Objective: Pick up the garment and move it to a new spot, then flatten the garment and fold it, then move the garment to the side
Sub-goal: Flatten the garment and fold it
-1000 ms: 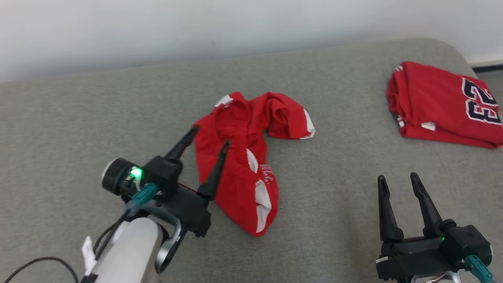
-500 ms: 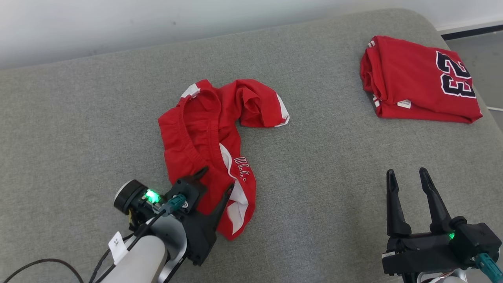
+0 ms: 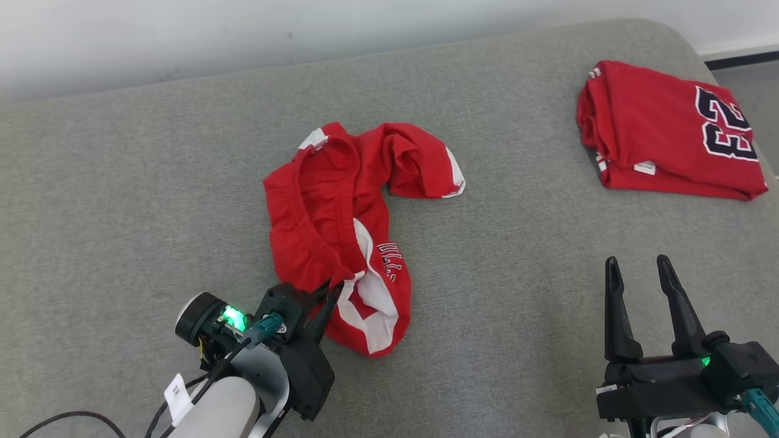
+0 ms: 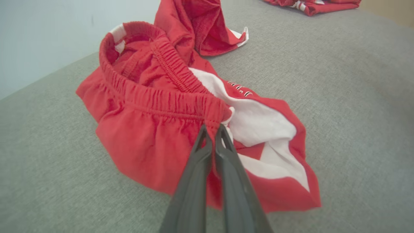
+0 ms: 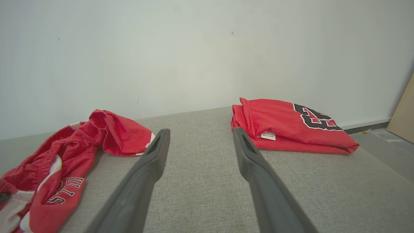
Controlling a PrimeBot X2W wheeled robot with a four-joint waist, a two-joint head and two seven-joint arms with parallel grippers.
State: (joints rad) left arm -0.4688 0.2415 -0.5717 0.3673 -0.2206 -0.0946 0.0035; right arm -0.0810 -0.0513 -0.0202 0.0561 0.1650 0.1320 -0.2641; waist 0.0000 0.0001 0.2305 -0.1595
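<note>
Red shorts [image 3: 331,213] are laid crumpled at the middle of the grey upholstered surface [image 3: 517,255]. Their elastic waistband [image 4: 168,98] is pinched by the left gripper [image 3: 329,291]. The right gripper [image 3: 636,269] is held spread, well apart from them, below a folded red jersey [image 3: 660,131].

Bright, even, soft-shadowed light; wrist views bend at edges, perhaps slightly blurred.

Bare grey cushion [image 3: 523,255] between shorts [image 3: 322,225] and folded jersey [image 3: 657,134] — open passage; wall [image 3: 243,36] behind.
</note>
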